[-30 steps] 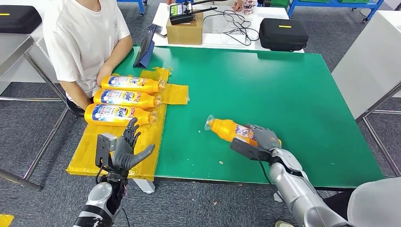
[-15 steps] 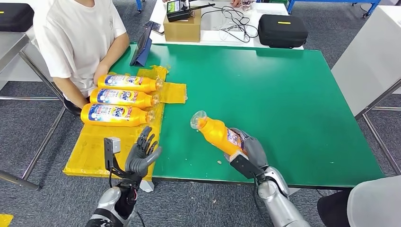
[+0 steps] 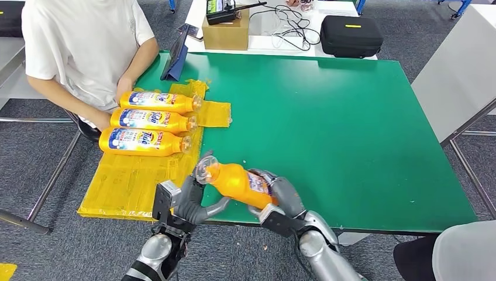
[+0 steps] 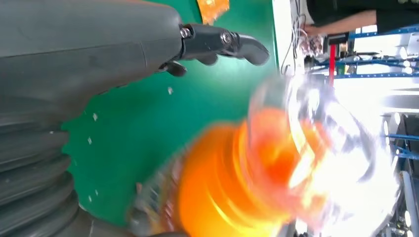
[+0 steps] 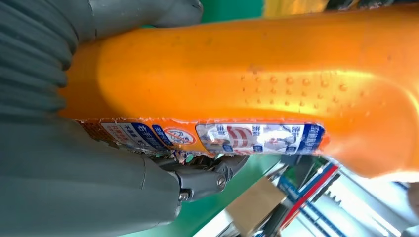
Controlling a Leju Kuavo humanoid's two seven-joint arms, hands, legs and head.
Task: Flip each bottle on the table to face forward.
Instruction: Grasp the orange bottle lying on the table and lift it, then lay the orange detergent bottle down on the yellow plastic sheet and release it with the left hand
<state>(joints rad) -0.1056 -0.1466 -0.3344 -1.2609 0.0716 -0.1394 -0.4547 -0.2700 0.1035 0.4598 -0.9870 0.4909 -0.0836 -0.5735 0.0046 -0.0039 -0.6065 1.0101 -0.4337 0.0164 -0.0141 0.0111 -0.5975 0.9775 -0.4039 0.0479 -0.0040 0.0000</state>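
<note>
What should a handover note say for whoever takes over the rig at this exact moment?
Right hand: grips the body of the orange bottle, lifted over the green table's near edge.
Left hand: fingers spread at the bottle's cap end; contact cannot be told.
Three bottles lie in a row, blue labels up, on the yellow sheet beside a seated person.
Done: those three appear finished.
Left: turn the held bottle label-forward and set it down, probably with the row.

From my remote seat: three bottles (image 3: 155, 121) lie side by side on a sheet (image 3: 134, 181) at the table's (image 3: 351, 134) left edge; a fourth bottle (image 3: 237, 183) is held up over the front edge, between both hands.
</note>
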